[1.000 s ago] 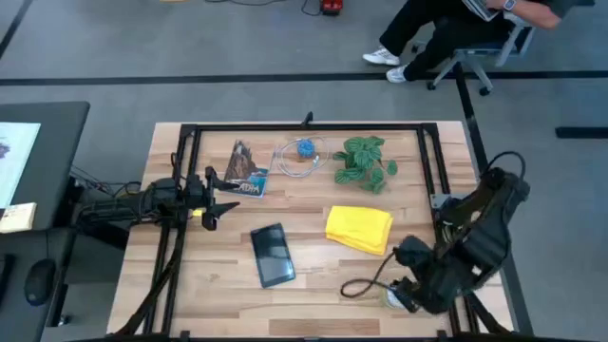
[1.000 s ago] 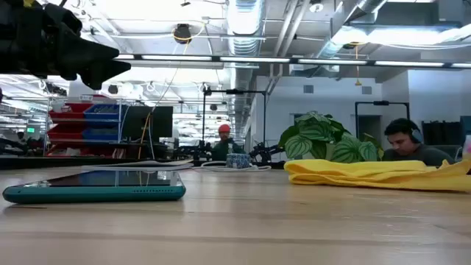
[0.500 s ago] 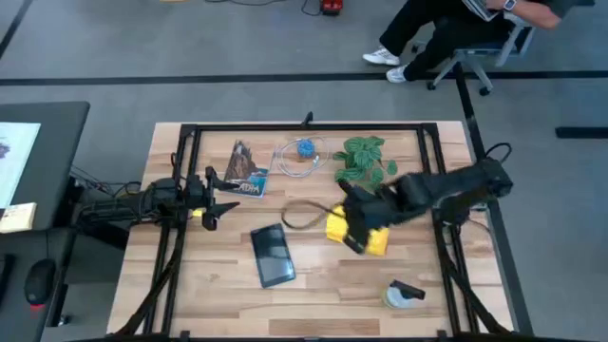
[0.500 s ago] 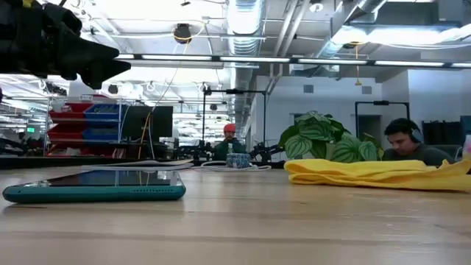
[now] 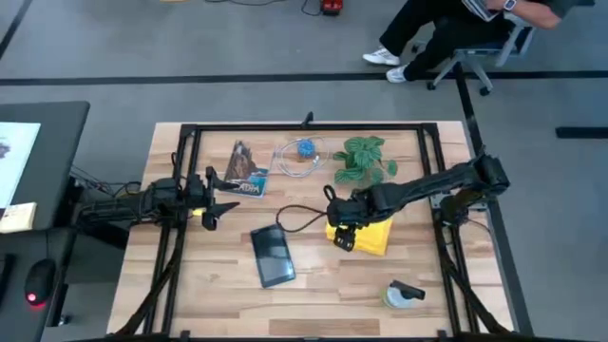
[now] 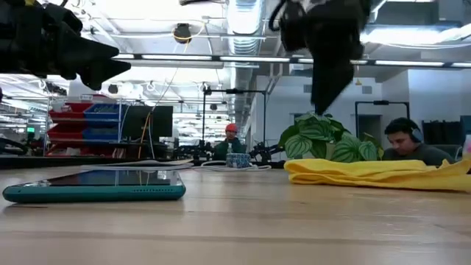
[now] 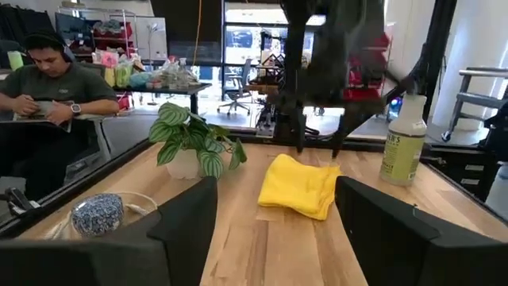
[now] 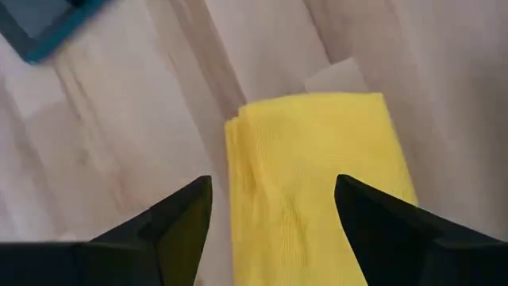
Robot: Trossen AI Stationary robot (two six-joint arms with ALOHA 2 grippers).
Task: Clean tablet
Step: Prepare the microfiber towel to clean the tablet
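While my right hand (image 5: 344, 231) hangs with fingers spread above the yellow cloth (image 5: 372, 233), I judge the cloth pickup is in hand; next I lower and clench. The tablet (image 5: 273, 255) lies mid-table toward the near edge. My left hand (image 5: 217, 198) waits spread near the left edge.

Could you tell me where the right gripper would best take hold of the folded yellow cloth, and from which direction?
Probably from straight above, at the folded edge nearest the tablet. The yellow cloth lies flat on the table in several layers, and that edge shows as a thick stacked fold, so fingers can close across it. The right gripper hangs open over that end, pointing down. The left gripper waits open near the booklet.
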